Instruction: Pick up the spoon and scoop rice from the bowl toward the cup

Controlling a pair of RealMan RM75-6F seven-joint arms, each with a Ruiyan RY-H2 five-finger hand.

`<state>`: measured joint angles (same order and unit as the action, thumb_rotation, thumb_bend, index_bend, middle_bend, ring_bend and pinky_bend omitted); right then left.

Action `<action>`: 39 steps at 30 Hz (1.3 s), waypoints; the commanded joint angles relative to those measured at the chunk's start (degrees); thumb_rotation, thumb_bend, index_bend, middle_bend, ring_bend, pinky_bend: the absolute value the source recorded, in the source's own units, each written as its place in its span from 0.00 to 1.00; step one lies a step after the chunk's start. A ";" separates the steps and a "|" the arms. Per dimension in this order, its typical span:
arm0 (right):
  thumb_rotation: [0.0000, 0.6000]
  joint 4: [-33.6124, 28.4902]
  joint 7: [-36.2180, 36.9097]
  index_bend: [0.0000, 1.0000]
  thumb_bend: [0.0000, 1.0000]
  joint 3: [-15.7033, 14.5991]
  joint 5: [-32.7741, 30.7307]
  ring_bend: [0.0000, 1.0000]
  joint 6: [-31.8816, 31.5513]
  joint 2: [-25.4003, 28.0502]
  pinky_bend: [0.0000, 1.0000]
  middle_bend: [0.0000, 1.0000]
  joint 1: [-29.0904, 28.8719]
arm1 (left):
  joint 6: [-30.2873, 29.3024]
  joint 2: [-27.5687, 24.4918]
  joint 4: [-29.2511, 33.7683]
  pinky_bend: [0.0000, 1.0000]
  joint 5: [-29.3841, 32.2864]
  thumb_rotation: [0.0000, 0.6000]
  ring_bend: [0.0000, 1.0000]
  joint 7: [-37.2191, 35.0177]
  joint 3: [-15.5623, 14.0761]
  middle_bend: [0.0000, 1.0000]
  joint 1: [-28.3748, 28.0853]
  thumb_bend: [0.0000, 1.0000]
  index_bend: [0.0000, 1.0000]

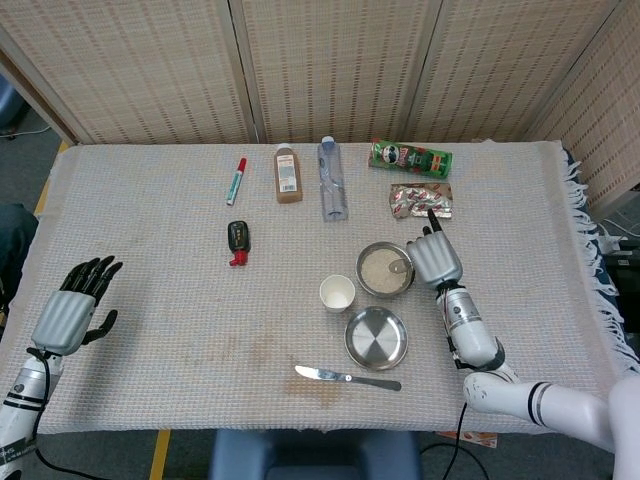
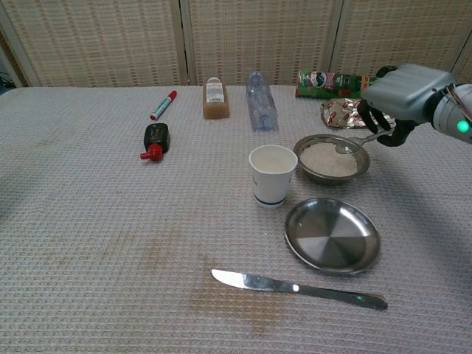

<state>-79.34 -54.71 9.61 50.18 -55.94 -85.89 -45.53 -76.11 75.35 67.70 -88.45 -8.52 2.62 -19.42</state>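
One spoon (image 2: 359,140), pinched in the right hand (image 2: 404,94) fingers, slants down-left, its scoop just over the bowl (image 2: 310,169) of rice, cup (image 2: 272,174) beyond; left hand (image 1: 73,312) idle, fingers spread

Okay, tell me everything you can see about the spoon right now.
The spoon is a small, shiny metal one, silver in colour. The right hand holds it by the handle, so most of the handle is hidden in the fingers. It slants down and toward the cup side, with its bowl end over the rice in the steel bowl, near the bowl's right rim. Whether the tip actually touches the rice cannot be told. In the head view the hand covers the handle but not the scoop.
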 commanded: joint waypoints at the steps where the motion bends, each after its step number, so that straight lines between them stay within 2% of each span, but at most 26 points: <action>1: 1.00 0.75 0.25 0.78 0.36 -0.23 -0.71 0.28 0.56 -0.59 0.00 0.56 -0.57 | -0.46 0.38 0.60 0.10 0.67 1.00 0.00 0.69 0.37 0.00 0.16 0.43 0.00; 16: 1.00 4.18 -1.87 0.79 0.36 -2.13 -1.96 0.28 0.84 -4.28 0.00 0.56 -3.35 | 0.70 -0.11 0.80 0.10 1.18 1.00 0.00 0.30 0.55 0.00 -0.53 0.43 0.00; 21: 1.00 4.41 -1.69 0.78 0.36 -2.20 -2.50 0.28 1.05 -5.20 0.00 0.56 -4.06 | 1.40 -0.21 1.92 0.10 2.49 1.00 0.00 0.64 1.66 0.00 -1.13 0.43 0.00; 27: 1.00 4.81 0.48 0.78 0.36 -2.03 -2.64 0.28 1.34 -6.02 0.00 0.56 -4.23 | 2.65 -1.18 4.37 0.10 4.13 1.00 0.00 1.92 2.77 0.00 -1.85 0.43 0.00; 29: 1.00 5.11 1.71 0.78 0.36 -1.91 -2.73 0.28 1.59 -6.20 0.00 0.56 -4.11 | 1.89 -0.60 3.29 0.10 3.54 1.00 0.00 1.84 1.53 0.00 -0.77 0.43 0.00; 39: 1.00 6.85 5.59 0.78 0.36 -2.12 -1.75 0.28 3.05 -7.09 0.00 0.56 -4.08 | 1.28 -0.27 1.63 0.10 2.51 1.00 0.00 1.01 1.30 0.00 -0.96 0.43 0.00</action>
<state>-72.76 -49.67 7.51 48.05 -53.03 -92.86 -49.62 -74.74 75.14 69.46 -85.70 -7.48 4.07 -20.36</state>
